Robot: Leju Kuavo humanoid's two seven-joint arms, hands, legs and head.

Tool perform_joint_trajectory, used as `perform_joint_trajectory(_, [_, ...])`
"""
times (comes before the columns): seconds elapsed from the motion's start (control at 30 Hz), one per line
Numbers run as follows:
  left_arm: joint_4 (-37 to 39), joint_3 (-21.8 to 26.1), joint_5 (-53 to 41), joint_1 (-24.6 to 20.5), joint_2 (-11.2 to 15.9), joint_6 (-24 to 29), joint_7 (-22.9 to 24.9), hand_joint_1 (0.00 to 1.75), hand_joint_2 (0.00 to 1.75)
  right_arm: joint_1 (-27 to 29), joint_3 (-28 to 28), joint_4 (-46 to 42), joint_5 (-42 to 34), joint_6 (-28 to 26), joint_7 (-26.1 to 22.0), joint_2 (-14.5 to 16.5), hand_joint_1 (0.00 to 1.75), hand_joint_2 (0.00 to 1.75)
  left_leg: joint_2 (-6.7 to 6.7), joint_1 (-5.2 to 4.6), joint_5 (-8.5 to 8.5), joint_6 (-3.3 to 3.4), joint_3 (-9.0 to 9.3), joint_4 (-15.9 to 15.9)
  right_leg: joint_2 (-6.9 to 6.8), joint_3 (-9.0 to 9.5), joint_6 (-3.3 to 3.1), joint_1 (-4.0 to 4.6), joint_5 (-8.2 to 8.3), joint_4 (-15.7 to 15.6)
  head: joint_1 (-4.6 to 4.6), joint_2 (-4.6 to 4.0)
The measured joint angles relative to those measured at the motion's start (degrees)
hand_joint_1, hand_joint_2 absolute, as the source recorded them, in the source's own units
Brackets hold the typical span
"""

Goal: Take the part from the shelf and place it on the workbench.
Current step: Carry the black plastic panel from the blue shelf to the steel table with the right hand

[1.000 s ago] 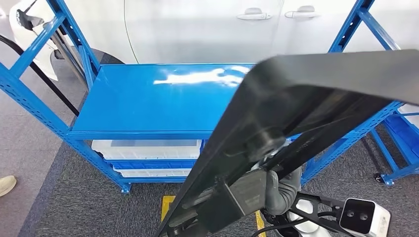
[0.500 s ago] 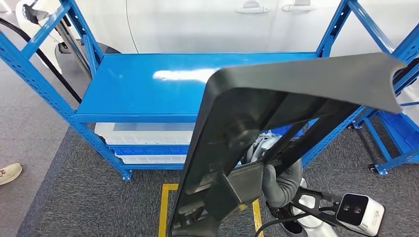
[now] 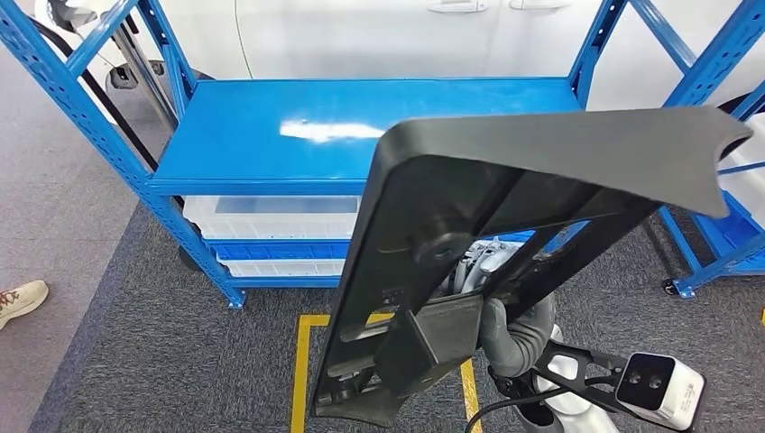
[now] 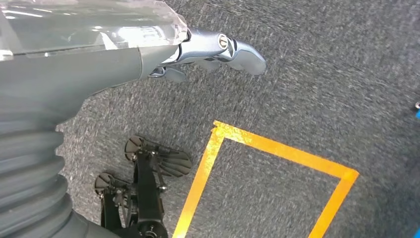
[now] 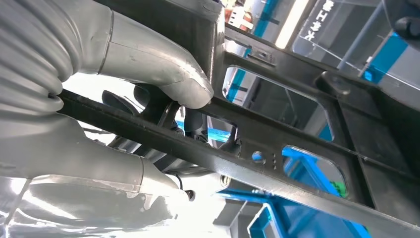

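**Right hand carrying the ribbed black part**

Right hand [image 3: 510,329] grips a rib of the part [image 3: 505,207], thumb [image 5: 163,69] pressed over the bar, holding it tilted above the carpet, near the front edge of the blue shelf [image 3: 271,135]. The long, stiff moulding likely levers hard at one rib; a central hold suits. Left hand [image 4: 218,47] hangs with nothing in it; its fingers are open.

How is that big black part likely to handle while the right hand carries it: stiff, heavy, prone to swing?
The black part probably stays stiff: its ribbed frame holds shape. The right hand grips it near one end, so it may lever or swing. Open cut-outs suggest it's fairly light for its size.
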Motion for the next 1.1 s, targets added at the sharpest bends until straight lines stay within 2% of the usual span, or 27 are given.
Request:
perform_joint_trajectory(0.07, [0.0, -0.1, 0.0, 0.1, 0.0, 0.0, 0.0, 0.0, 1.75, 0.0, 0.0, 0.0, -0.1, -0.3, 0.0, 0.0, 1.75, 1.75, -0.04, 0.14, 0.27, -0.8, -0.37, 0.2, -0.07, -0.56, -0.96, -0.01, 0.63, -0.3, -0.01, 0.0])
perform_joint_trajectory(0.1, [0.0, -0.2, 0.0, 0.1, 0.0, 0.0, 0.0, 0.0, 1.75, 0.0, 0.0, 0.0, -0.2, -0.7, 0.0, 0.0, 1.75, 1.75, -0.07, 0.26, -0.72, -1.13, -0.81, 0.9, -0.16, -0.99, -1.49, -0.07, 1.19, -0.4, -0.01, 0.0])
perform_joint_trajectory(0.13, [0.0, -0.3, -0.1, 0.2, 0.1, -0.1, 0.0, 0.0, 1.75, -0.1, 0.1, 0.0, -0.4, -1.6, 0.0, 0.0, 1.75, 1.75, -0.1, 0.37, -2.68, -1.44, -1.56, 2.7, -0.27, -1.53, -1.94, -0.16, 1.81, -0.5, -0.01, 0.0])
perform_joint_trajectory(0.17, [0.0, -0.4, -0.3, 0.1, 0.1, -0.2, 0.1, 0.0, 1.75, -0.1, 0.2, 0.0, -0.6, -2.9, 0.0, 0.0, 1.75, 1.75, -0.12, 0.47, -5.43, -1.7, -2.52, 5.5, -0.36, -2.21, -2.23, -0.15, 2.42, -0.6, -0.01, 0.0])
perform_joint_trajectory(0.2, [0.0, -0.6, -0.4, 0.1, 0.1, -0.2, 0.1, 0.0, 1.75, -0.1, 0.4, 0.0, -0.8, -4.4, 0.0, -0.1, 1.75, 1.75, -0.12, 0.5, -8.18, -1.91, -3.57, 9.1, -0.38, -3.0, -2.4, -0.09, 3.01, -0.5, -0.01, 0.0])
perform_joint_trajectory(0.23, [0.0, -0.7, -0.6, 0.0, 0.1, -0.3, 0.2, 0.0, 1.75, -0.1, 0.7, 0.0, -0.9, -6.0, 0.0, -0.2, 1.75, 1.75, -0.11, 0.52, -10.04, -2.08, -4.36, 12.7, -0.38, -3.82, -2.43, -0.04, 3.63, -0.5, -0.01, 0.0])
perform_joint_trajectory(0.27, [0.0, -0.8, -0.7, -0.1, 0.1, -0.3, 0.3, 0.0, 1.75, -0.1, 1.0, 0.0, -0.8, -7.4, 0.0, -0.3, 1.75, 1.75, -0.11, 0.54, -10.64, -2.2, -4.53, 15.2, -0.36, -4.66, -2.4, 0.01, 4.24, -0.4, -0.01, 0.0])
perform_joint_trajectory(0.3, [0.0, -0.9, -0.9, -0.2, 0.1, -0.4, 0.4, 0.0, 1.75, -0.1, 1.4, -0.1, -0.7, -8.6, 0.0, -0.4, 1.75, 1.75, -0.11, 0.56, -9.95, -2.24, -3.8, 15.9, -0.33, -5.53, -2.31, 0.03, 4.83, -0.3, -0.01, 0.0])
perform_joint_trajectory(0.33, [0.0, -1.0, -1.0, -0.3, 0.1, -0.5, 0.6, 0.0, 1.75, 0.0, 1.9, -0.4, -0.4, -9.6, 0.0, -0.5, 1.75, 1.75, -0.12, 0.57, -8.46, -2.18, -1.95, 14.4, -0.31, -6.35, -2.18, 0.03, 5.39, -0.2, -0.01, 0.0])
perform_joint_trajectory(0.37, [0.0, -1.2, -1.2, -0.4, 0.1, -0.5, 0.7, 0.0, 1.75, 0.1, 2.3, -0.8, -0.2, -10.4, 0.0, -0.6, 1.75, 1.75, -0.14, 0.56, -7.07, -2.0, 0.82, 11.1, -0.29, -7.05, -2.01, 0.03, 5.9, 0.0, -0.01, 0.0])
perform_joint_trajectory(0.43, [0.0, -1.6, -1.4, -0.7, 0.3, -0.6, 0.9, 0.0, 1.75, 0.3, 3.0, -1.7, 0.3, -11.3, 0.0, -0.8, 1.75, 1.75, -0.24, 0.35, -6.66, -1.31, 6.74, 2.9, -0.29, -8.05, -1.49, 0.17, 6.77, 0.2, -0.01, 0.0])
perform_joint_trajectory(0.47, [0.0, -1.8, -1.5, -0.8, 0.4, -0.5, 1.0, 0.0, 1.75, 0.3, 3.2, -2.1, 0.3, -11.5, 0.0, -0.9, 1.75, 1.75, -0.28, 0.17, -7.16, -0.93, 8.39, 0.1, -0.33, -8.27, -1.15, 0.19, 7.18, 0.1, -0.01, 0.0])
perform_joint_trajectory(0.5, [0.0, -1.9, -1.6, -0.9, 0.4, -0.3, 1.2, 0.0, 1.75, 0.4, 3.4, -2.4, 0.4, -11.7, 0.0, -1.1, 1.75, 1.75, -0.31, -0.04, -7.61, -0.55, 9.06, -1.4, -0.37, -8.35, -0.75, 0.18, 7.58, 0.0, -0.01, 0.0])
perform_joint_trajectory(0.57, [0.0, -2.2, -1.6, -0.9, 0.5, 0.3, 1.7, 0.0, 1.75, 0.6, 3.4, -2.9, 0.5, -12.1, 0.0, -1.8, 1.75, 1.75, -0.24, 0.0, -6.96, 0.27, 8.73, -2.1, -0.39, -8.44, 0.05, 0.08, 7.99, -0.1, -0.01, 0.0])
perform_joint_trajectory(0.6, [0.0, -2.3, -1.6, -0.9, 0.5, 0.6, 1.9, 0.0, 1.75, 0.7, 3.4, -3.0, 0.4, -12.2, 0.0, -2.3, 1.75, 1.75, -0.16, 0.11, -6.46, 0.72, 8.52, -2.3, -0.34, -8.83, 0.33, 0.05, 7.19, 0.8, 0.0, 0.0])
perform_joint_trajectory(0.63, [0.0, -2.3, -1.6, -0.8, 0.4, 1.0, 2.1, 0.0, 1.75, 0.7, 3.3, -3.0, 0.3, -12.2, 0.0, -2.8, 1.75, 1.75, -0.06, 0.23, -5.91, 1.13, 8.19, -2.5, -0.27, -9.62, 0.55, 0.04, 5.57, 2.7, -0.01, 0.0])
perform_joint_trajectory(0.7, [0.0, -2.4, -1.4, -0.7, 0.4, 1.5, 2.4, 0.0, 1.75, 0.8, 3.0, -2.8, 0.0, -11.8, 0.0, -3.6, 1.75, 1.75, 0.1, 0.17, -5.05, 1.59, 7.2, -2.4, -0.18, -12.28, 0.8, -0.03, 0.78, 9.9, -0.01, 0.0])
perform_joint_trajectory(0.73, [0.0, -2.4, -1.3, -0.6, 0.4, 1.7, 2.4, 0.0, 1.75, 0.9, 2.7, -2.7, -0.1, -11.3, 0.0, -3.9, 1.75, 1.75, 0.13, 0.11, -4.67, 1.65, 6.68, -2.3, -0.16, -13.34, 0.92, -0.05, -0.96, 13.3, -0.01, 0.0])
perform_joint_trajectory(0.77, [0.0, -2.4, -1.2, -0.4, 0.4, 1.9, 2.5, 0.0, 1.75, 1.0, 2.4, -2.5, -0.1, -10.7, 0.0, -4.1, 1.75, 1.75, 0.14, 0.07, -4.35, 1.64, 6.19, -2.2, -0.17, -13.62, 1.0, -0.05, -1.7, 15.3, -0.01, 0.0])
perform_joint_trajectory(0.8, [0.0, -2.5, -1.1, -0.3, 0.4, 2.1, 2.5, 0.0, 1.75, 1.2, 2.1, -2.3, 0.0, -9.9, 0.0, -4.2, 1.75, 1.75, 0.19, 0.05, -4.11, 1.59, 5.75, -2.0, -0.2, -12.72, 1.01, -0.05, -1.32, 15.0, -0.01, 0.0])
perform_joint_trajectory(0.83, [0.0, -2.5, -1.0, -0.2, 0.4, 2.2, 2.5, 0.0, 1.75, 1.3, 1.9, -2.2, 0.1, -9.1, 0.0, -4.2, 1.75, 1.75, 0.25, 0.06, -3.99, 1.52, 5.38, -1.8, -0.32, -10.66, 0.93, -0.05, -0.05, 12.3, -0.01, 0.0])
perform_joint_trajectory(0.9, [0.0, -2.5, -0.5, 0.0, 0.4, 2.7, 2.3, 0.0, 1.75, 1.5, 1.6, -2.1, 1.4, -7.5, 0.0, -3.7, 1.75, 1.75, 0.41, -0.1, -4.05, 1.23, 4.8, -0.9, -1.35, -5.75, 0.43, 0.17, 2.23, 4.6, -0.01, 0.0])
perform_joint_trajectory(0.93, [0.0, -2.5, -0.1, 0.1, 0.4, 3.1, 2.2, 0.0, 1.75, 2.0, 1.5, -2.3, 2.7, -6.5, 0.0, -3.1, 1.75, 1.75, 0.46, -0.22, -4.09, 0.97, 4.55, -0.6, -1.82, -4.25, 0.04, 0.31, 2.69, 2.0, -0.01, 0.0])
perform_joint_trajectory(0.97, [0.0, -2.5, 0.3, 0.2, 0.4, 3.5, 2.1, 0.0, 1.75, 2.9, 1.4, -2.7, 4.3, -5.4, 0.0, -2.1, 1.75, 1.75, 0.58, -0.35, -4.12, 0.65, 4.38, -0.3, -2.13, -3.66, -0.37, 0.48, 2.66, 0.7, -0.01, 0.0])
perform_joint_trajectory(1.03, [0.0, -2.5, 1.0, 0.4, 0.4, 4.0, 1.9, 0.0, 1.75, 5.0, 1.4, -3.9, 7.0, -3.7, 0.0, 0.0, 1.75, 1.75, 1.04, -0.44, -4.06, 0.0, 4.21, -0.3, -1.71, -3.86, -1.2, 0.56, 2.75, 0.4, -0.01, 0.0])
perform_joint_trajectory(1.1, [0.0, -2.5, 1.2, 0.5, 0.4, 4.2, 1.9, 0.0, 1.75, 6.1, 1.4, -4.8, 8.1, -3.0, 0.0, 1.5, 1.75, 1.75, 0.99, -0.29, -5.21, -0.63, 3.69, 0.9, -1.16, -4.01, -1.99, 0.38, 3.23, 0.0, -0.01, 0.0])
